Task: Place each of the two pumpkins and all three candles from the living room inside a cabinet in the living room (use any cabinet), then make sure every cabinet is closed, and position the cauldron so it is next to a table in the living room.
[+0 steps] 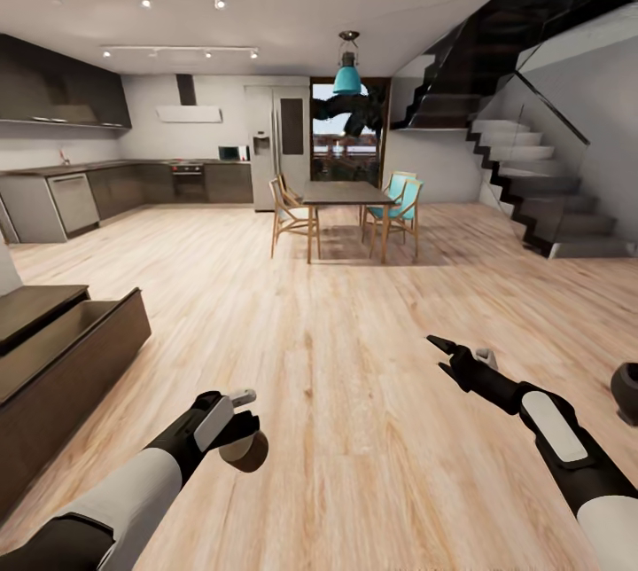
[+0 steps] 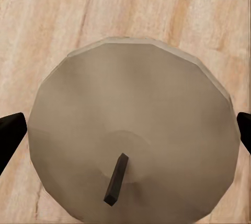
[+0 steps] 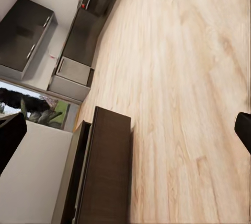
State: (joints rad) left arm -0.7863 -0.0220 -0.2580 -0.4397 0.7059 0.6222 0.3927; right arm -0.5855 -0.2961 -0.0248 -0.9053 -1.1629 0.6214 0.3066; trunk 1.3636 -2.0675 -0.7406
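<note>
My left gripper [image 1: 239, 429] hangs low over the wooden floor, shut on a stubby beige-grey candle [image 1: 247, 452]. The left wrist view looks down on the candle [image 2: 130, 125], its dark wick leaning, with a black fingertip [image 2: 10, 135] pressed at each side. Out to the right my right gripper [image 1: 440, 352] is open and holds nothing; its fingertips [image 3: 10, 138] stand wide apart in the right wrist view. The black cauldron [image 1: 626, 389] sits on the floor at the right edge. The dark-brown cabinet [image 1: 62, 367] runs along the left, one section open with a pale interior [image 1: 84, 318]. The pumpkins are out of view.
The right wrist view looks along the cabinet [image 3: 107, 166] toward the kitchen. Far ahead stands a dark dining table [image 1: 346, 192] with wooden and teal chairs. Kitchen counters [image 1: 71, 190] line the back left, and a staircase [image 1: 549, 199] rises at the right.
</note>
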